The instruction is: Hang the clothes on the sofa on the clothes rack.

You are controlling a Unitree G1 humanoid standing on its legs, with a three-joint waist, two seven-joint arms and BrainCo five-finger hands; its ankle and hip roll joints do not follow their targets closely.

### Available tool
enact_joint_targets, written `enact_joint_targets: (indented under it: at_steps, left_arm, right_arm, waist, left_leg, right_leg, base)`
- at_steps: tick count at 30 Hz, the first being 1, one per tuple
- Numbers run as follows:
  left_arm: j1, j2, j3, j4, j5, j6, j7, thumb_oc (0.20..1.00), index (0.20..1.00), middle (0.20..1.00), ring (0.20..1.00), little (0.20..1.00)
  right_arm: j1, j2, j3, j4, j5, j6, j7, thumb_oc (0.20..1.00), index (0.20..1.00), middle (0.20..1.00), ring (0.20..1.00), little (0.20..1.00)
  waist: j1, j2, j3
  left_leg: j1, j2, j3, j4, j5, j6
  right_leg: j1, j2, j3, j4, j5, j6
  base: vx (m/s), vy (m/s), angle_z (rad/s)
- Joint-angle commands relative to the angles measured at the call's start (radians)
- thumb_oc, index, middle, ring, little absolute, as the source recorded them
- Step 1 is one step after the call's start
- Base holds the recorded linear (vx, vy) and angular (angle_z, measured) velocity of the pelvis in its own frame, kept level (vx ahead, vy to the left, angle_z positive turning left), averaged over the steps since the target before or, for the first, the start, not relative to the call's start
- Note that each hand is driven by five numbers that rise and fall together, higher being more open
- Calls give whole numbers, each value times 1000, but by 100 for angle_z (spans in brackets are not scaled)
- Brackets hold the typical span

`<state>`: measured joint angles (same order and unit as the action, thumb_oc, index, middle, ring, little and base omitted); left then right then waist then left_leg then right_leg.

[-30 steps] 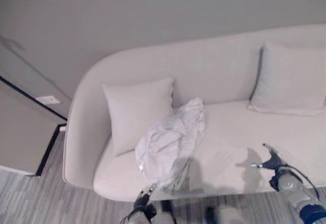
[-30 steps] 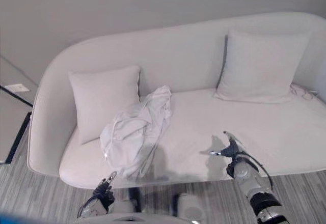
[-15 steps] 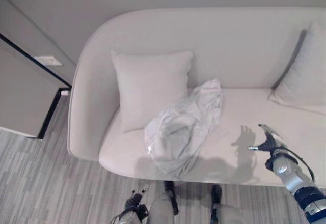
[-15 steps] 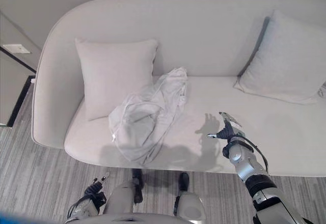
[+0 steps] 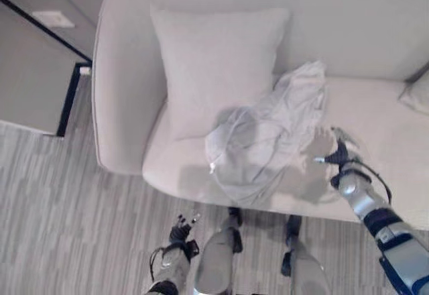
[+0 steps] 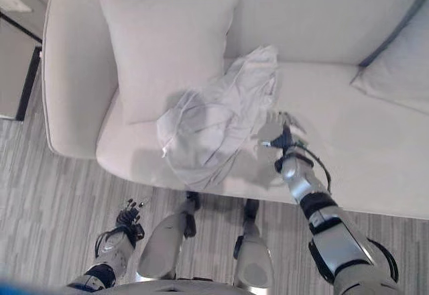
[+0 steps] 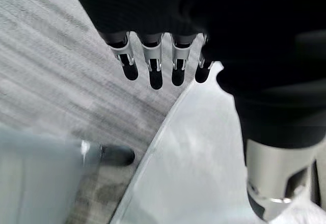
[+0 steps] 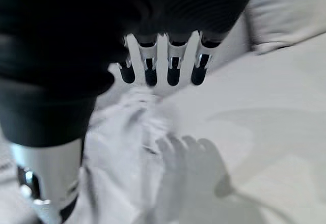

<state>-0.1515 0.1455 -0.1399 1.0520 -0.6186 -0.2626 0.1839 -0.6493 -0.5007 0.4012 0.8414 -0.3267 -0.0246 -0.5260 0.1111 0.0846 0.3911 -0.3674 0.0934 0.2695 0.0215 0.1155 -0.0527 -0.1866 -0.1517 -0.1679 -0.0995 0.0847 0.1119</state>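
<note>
Pale upholstery spreads across most of the head views: a light sofa [image 5: 375,117] with a curved arm stands on a grey striped floor [image 5: 53,194], against a plain wall, with a dark-edged panel [image 5: 40,74] just beside the sofa's arm. A square cushion [image 5: 214,60] leans upright against the backrest, and the corner of a second cushion [image 6: 395,74] shows at the far end of the seat.

The clothes [image 5: 268,141] lie in a crumpled white heap on the seat, partly against the square cushion and spilling toward the front edge, so they are loose and free to be lifted. No rack is visible, so the hanging step has not begun.

The right hand [image 5: 335,155] hovers at the heap's right edge, fingers [image 8: 153,66] straight and spread, grasping nothing. In its wrist view the cloth lies just past the fingertips, with the hand's shadow on the fabric. That placement looks like the approach to a first grasp.

The left hand [image 5: 179,229] hangs low beside the sofa's front, over the floor, relaxed and empty; it seems kept clear until the garment is up.
</note>
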Motion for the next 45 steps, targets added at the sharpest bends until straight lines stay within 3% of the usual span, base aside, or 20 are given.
enact_joint_targets:
  at_steps: [1, 7, 12, 18, 19, 20, 25, 29, 32, 38, 41, 45]
  left_arm:
    - [16, 34, -59, -15, -13, -38, 27, 1000, 1000, 1000, 1000, 1000]
    - [33, 53, -113, -117, 2, -45, 29, 1000, 1000, 1000, 1000, 1000]
    - [15, 86, -176, -228, -44, -67, 24, 1000, 1000, 1000, 1000, 1000]
    - [28, 97, -223, -282, -49, -54, 20, 1000, 1000, 1000, 1000, 1000]
    - [40, 101, -225, -295, -41, -50, 18, 1000, 1000, 1000, 1000, 1000]
    - [47, 104, -225, -303, -32, -47, 15, 1000, 1000, 1000, 1000, 1000]
    - [36, 93, -209, -302, 18, -42, 51, 1000, 1000, 1000, 1000, 1000]
    - [15, 92, -182, -282, 65, -38, 95, 1000, 1000, 1000, 1000, 1000]
    - [10, 97, -140, -233, 87, -34, 121, 1000, 1000, 1000, 1000, 1000]
    - [73, 120, -80, -232, 118, -7, 118, 1000, 1000, 1000, 1000, 1000]
    - [133, 115, -27, -242, 135, 27, 86, 1000, 1000, 1000, 1000, 1000]
    - [131, 105, -20, -234, 170, 51, 72, 1000, 1000, 1000, 1000, 1000]
  right_arm:
    - [-53, -21, -26, 1, 53, -8, -108, 1000, 1000, 1000, 1000, 1000]
    - [-177, -5, -16, 37, 101, -26, -125, 1000, 1000, 1000, 1000, 1000]
    - [-393, 12, 219, 308, 67, -5, 23, 1000, 1000, 1000, 1000, 1000]
    - [-460, 20, 283, 527, 95, 34, 160, 1000, 1000, 1000, 1000, 1000]
    - [-449, 24, 310, 561, 59, 49, 201, 689, 689, 689, 689, 689]
    - [-441, 27, 316, 576, 40, 54, 213, 200, 200, 200, 200, 200]
    - [-334, 64, 277, 576, 11, 78, 185, 200, 200, 200, 200, 200]
    - [-230, 105, 161, 501, 117, 69, 102, 200, 200, 200, 200, 200]
    - [-100, 112, 34, 357, 215, 47, 12, 200, 200, 200, 200, 200]
    - [192, 77, -186, 9, 308, 21, -76, 200, 200, 200, 200, 200]
    - [354, 60, -334, -184, 366, -21, -72, 200, 200, 200, 200, 200]
    - [425, 33, -412, -279, 383, -45, -52, 200, 200, 200, 200, 200]
  waist:
    - [16, -29, -80]
    - [60, 10, -87]
    - [117, 25, -32]
    - [146, 26, -2]
    - [153, 25, 4]
    - [156, 24, 6]
    - [149, 3, 9]
    - [119, -30, -5]
    - [70, -67, -25]
    - [17, -110, -60]
    - [-1, -130, -144]
    - [-22, -154, -221]
  left_leg:
    - [-164, 54, -35, 208, -104, -50]
    - [-292, 13, -34, 308, -173, -16]
    - [-467, 20, -17, 454, -231, 10]
    - [-569, 29, -29, 540, -262, 20]
    - [-584, 31, -30, 556, -268, 21]
    - [-588, 30, -31, 559, -268, 21]
    - [-564, 28, -30, 545, -262, 21]
    - [-494, 40, -25, 528, -264, 18]
    - [-402, 54, -32, 483, -249, 8]
    - [-238, 82, -56, 361, -165, -21]
    - [-113, 85, -54, 230, -59, -30]
    - [-7, 88, -49, 142, -21, -40]
  right_leg:
    - [9, -114, 73, 93, -78, 45]
    - [-33, -174, 39, 91, -56, 71]
    - [-124, -215, -24, 141, -31, 80]
    - [-158, -217, -64, 166, -39, 79]
    - [-157, -216, -71, 167, -44, 78]
    - [-154, -215, -75, 166, -46, 78]
    - [-126, -211, -78, 151, -39, 83]
    - [-93, -201, -58, 160, -50, 76]
    - [-54, -177, -38, 170, -67, 67]
    - [35, -121, -7, 163, -116, 52]
    - [112, -98, -15, 135, -104, 49]
    - [181, -92, -19, 120, -101, 54]
  base:
    - [154, 71, 1]
    - [133, 129, 13]
    - [63, 97, 13]
    - [38, 2, -3]
    - [43, -34, -4]
    - [38, -36, 7]
    - [1, -36, 7]
    - [-47, -60, -3]
    - [-109, -149, -23]
    - [-135, -203, -24]
    - [-102, -201, -2]
    - [-12, -88, 18]
